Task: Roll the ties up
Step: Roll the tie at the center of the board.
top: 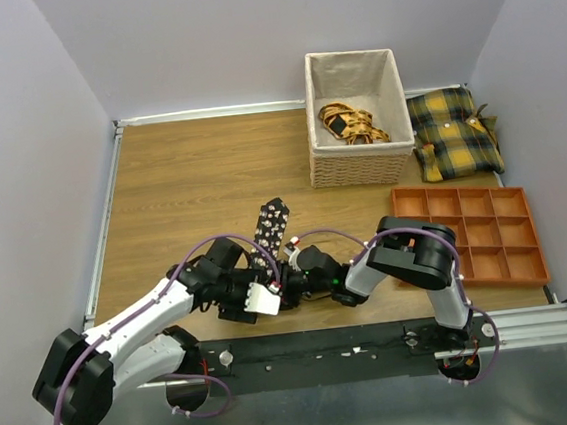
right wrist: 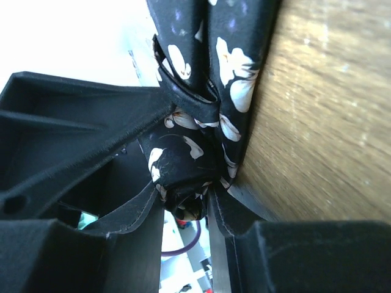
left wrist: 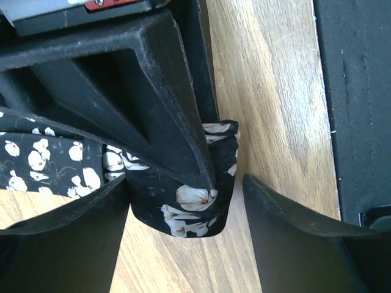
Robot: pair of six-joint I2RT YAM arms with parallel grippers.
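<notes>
A robotics lab test cell. Plain pale grey partition walls (top: 16, 148) box in a wood-grain desk (top: 190, 181) from 9 through 12 to 3 o'clock. At 6 o'clock two white-and-black jointed robot arms, left (top: 143, 321) and right (top: 424, 259), trailing purple cables, are bolted to a black mounting plate (top: 327, 354) on a silver aluminium rail (top: 535, 324). The objects look like staged props: a cloth-lined wicker basket (top: 360, 170) at 1 o'clock, yellow-and-black plaid cushions (top: 452, 136) at 2, an orange plastic compartment tray (top: 477, 219) at 3, and a black necktie with white flowers (top: 271, 222) mid-desk.
</notes>
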